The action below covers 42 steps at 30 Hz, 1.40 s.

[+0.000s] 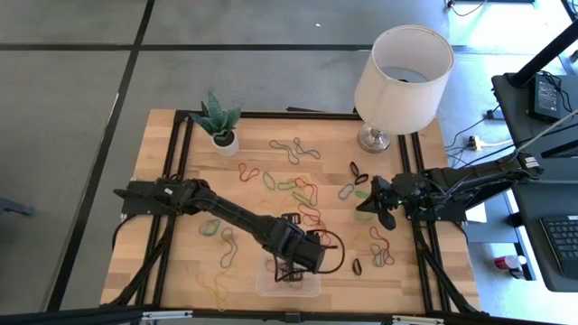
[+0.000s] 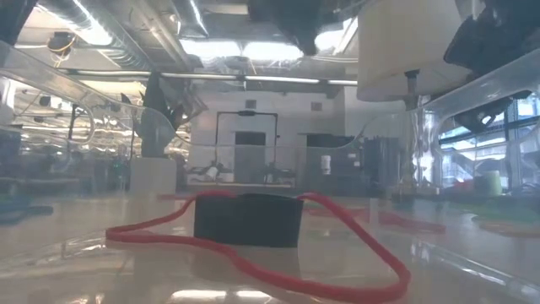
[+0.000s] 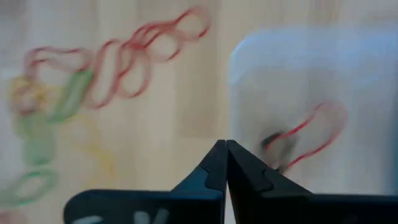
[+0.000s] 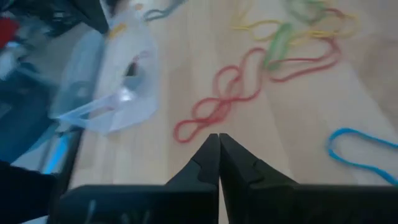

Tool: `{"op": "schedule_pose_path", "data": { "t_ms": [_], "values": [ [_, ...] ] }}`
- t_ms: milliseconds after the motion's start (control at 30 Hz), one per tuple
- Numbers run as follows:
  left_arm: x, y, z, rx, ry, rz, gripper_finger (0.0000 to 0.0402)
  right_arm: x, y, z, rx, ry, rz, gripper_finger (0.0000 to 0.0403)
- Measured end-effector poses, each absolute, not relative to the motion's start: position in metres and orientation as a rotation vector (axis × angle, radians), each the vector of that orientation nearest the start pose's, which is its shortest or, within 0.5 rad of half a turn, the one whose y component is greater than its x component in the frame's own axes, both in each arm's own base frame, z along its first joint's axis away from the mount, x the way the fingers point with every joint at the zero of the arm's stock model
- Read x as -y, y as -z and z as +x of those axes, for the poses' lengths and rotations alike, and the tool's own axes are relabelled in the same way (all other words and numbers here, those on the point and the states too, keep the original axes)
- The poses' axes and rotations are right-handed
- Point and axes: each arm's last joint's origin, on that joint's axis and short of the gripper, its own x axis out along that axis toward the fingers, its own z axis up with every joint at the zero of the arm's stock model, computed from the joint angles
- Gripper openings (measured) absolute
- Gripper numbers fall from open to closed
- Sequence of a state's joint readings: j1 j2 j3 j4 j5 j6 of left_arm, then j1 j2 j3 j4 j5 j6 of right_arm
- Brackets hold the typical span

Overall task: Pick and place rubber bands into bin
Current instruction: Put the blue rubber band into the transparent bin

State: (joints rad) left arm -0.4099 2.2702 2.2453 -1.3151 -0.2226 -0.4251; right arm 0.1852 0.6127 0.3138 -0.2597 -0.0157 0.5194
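Inside the bin [image 1: 287,282], which sits at the near edge of the table [image 1: 163,262], lies one red rubber band [image 2: 253,262] together with a small black piece [image 2: 247,219]; the low view, looking through the clear wall, shows the red loop curling around this black piece. The left wrist view shows the same red loop [image 3: 311,134] in the bin [image 3: 348,68].

Above the bin the left gripper [image 1: 302,255] hangs, and its two fingers [image 3: 239,171] are pressed together with nothing between them. The right gripper [image 1: 379,200] waits over the right part of the table, fingers also closed and empty.

Most rubber bands [image 1: 302,190] are scattered over the middle of the wood, red, green, yellow and black ones, with some near the bin's left side. A small potted plant [image 1: 219,122] and a lamp [image 1: 402,77] stand at the far edge. The right wrist view shows a blue band [image 4: 360,149] beside a red chain of loops [image 4: 224,102].
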Motion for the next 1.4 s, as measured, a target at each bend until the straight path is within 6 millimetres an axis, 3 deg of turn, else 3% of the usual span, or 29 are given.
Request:
{"op": "schedule_pose_path", "data": {
  "t_ms": [167, 367, 500, 700, 867, 1100, 1400],
  "values": [
    [0.155, -0.275, 0.394, -1.248, -0.094, 0.136, 0.0002, -0.026, -0.198, 0.151, -0.602, 0.077, 0.436, 0.0003],
    [0.117, -0.260, 0.337, -1.064, -0.017, 0.022, 0.0002, -0.030, -0.205, 0.184, -0.694, 0.153, 0.407, 0.0002],
    [0.095, -0.244, 0.298, -0.983, 0.013, -0.025, 0.0002, -0.028, -0.199, 0.209, -0.853, 0.245, 0.413, 0.0007],
    [0.066, -0.238, 0.244, -0.929, -0.002, -0.044, 0.0002, -0.017, -0.183, 0.245, -1.124, 0.433, 0.436, 0.0031],
    [0.050, -0.238, 0.206, -0.862, -0.009, -0.057, 0.0002, -0.006, -0.164, 0.271, -1.204, 0.539, 0.484, 0.0060],
    [0.038, -0.228, 0.167, -0.765, -0.012, -0.103, 0.0002, 0.001, -0.135, 0.279, -1.284, 0.669, 0.600, 0.0089],
    [0.032, -0.232, 0.139, -0.649, 0.000, -0.156, 0.0002, 0.001, -0.132, 0.280, -1.284, 0.707, 0.630, 0.0092]
  ]
}}
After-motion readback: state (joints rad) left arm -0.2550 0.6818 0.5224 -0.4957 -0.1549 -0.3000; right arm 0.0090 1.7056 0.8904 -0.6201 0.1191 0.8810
